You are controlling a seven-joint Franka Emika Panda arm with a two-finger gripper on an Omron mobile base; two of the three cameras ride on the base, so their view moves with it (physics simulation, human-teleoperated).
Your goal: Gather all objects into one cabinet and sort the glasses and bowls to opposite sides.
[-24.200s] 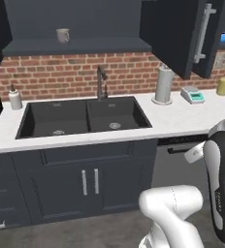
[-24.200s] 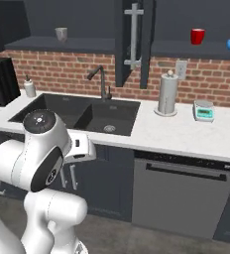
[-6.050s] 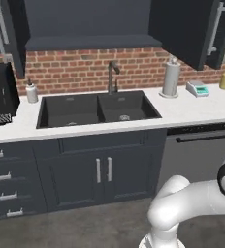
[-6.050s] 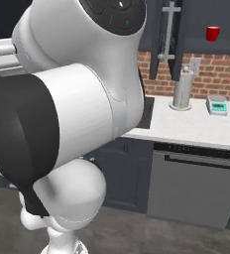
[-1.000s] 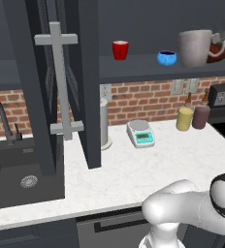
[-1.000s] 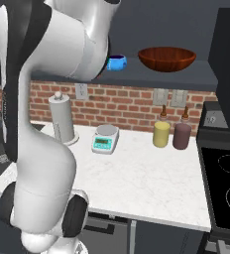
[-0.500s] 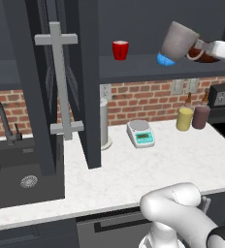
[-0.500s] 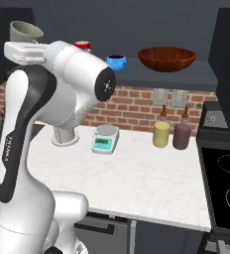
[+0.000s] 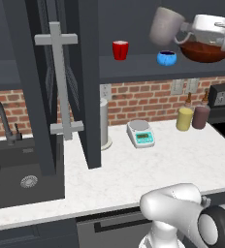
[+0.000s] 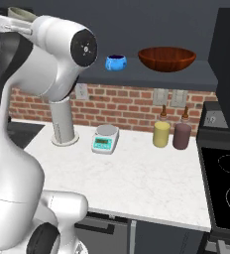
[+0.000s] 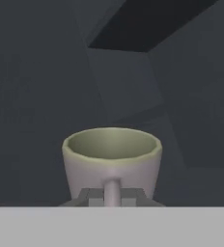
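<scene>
The mug is held by its loop handle in the closed end effector, and compared with half a second ago it has been carried a little further left and raised higher, while a second ago it was held nearly upright at the right edge of the left base view. This is judged to mean that the mug is mid-transfer and not yet set down on the cabinet shelf. The mug is now tilted, its long axis running slantwise with the handle toward the end effector; which end is the mouth cannot be told in the left base view. In the hand view its open rim is turned toward the camera. Below and to the left of the end effector stands the red cup, upright on the shelf. Just below it sits the blue bowl, and the brown bowl lies below and behind the end effector. The glasses side by the red cup is judged to be the fitting place.
</scene>
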